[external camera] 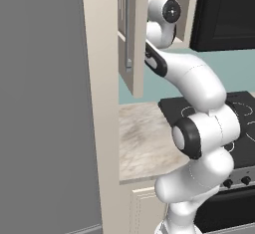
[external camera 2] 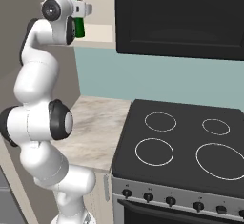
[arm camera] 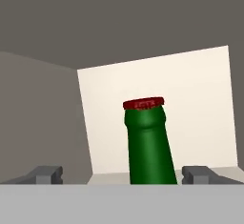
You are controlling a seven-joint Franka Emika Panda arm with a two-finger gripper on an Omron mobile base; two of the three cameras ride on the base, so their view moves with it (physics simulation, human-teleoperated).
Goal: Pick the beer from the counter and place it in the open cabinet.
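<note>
The beer [arm camera: 149, 144], a dark green bottle with a red cap, stands upright between my gripper's [arm camera: 123, 173] two fingertips, inside the open cabinet [arm camera: 190, 108]. The left dark fingertip stands well apart from the glass, with a wide gap on the left, so the gripper is open. From the right base view the beer [external camera 2: 80, 28] sits on the cabinet's pale shelf [external camera 2: 100, 35], with my gripper [external camera 2: 82, 14] at its neck. The panelled cabinet door [external camera: 135, 54] with its silver bar handle [external camera: 129, 29] hangs open in front of my wrist. The marbled counter [external camera: 144, 133] lies below.
A black stovetop [external camera 2: 186, 142] with ring burners sits right of the counter [external camera 2: 93, 123]. A black microwave [external camera 2: 181, 18] hangs above it, next to the cabinet. A tall grey fridge [external camera: 45, 103] and a beige side panel [external camera: 104, 103] stand to the left.
</note>
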